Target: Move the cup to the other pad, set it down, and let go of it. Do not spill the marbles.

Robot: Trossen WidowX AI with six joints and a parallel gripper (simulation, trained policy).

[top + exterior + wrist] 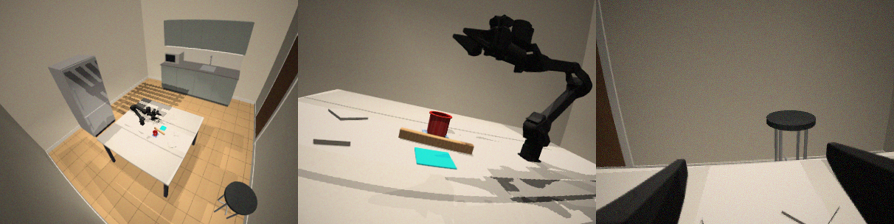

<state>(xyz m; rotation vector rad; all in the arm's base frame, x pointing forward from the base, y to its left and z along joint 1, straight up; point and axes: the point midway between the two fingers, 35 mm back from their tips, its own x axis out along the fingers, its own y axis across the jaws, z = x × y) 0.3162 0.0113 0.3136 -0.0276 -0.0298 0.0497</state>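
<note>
A red cup [155,133] [438,124] stands upright on a pale blue pad [424,131], which is mostly hidden by the cup and the bar. The marbles cannot be made out inside the cup. The other pad, a cyan square [163,128] [432,158], lies bare on the other side of the wooden bar. My gripper [459,32] [758,158] is open with nothing between its fingers. It is raised high above the table, well above the cup and on the arm's side of it, pointing outward. The cup and pads are outside the wrist view.
A low wooden bar [161,131] [436,141] lies between the cup and the cyan pad. Thin dark strips [332,142] [793,217] lie farther out on the white table [147,151]. A black stool [240,197] [791,120] stands on the floor beyond the table.
</note>
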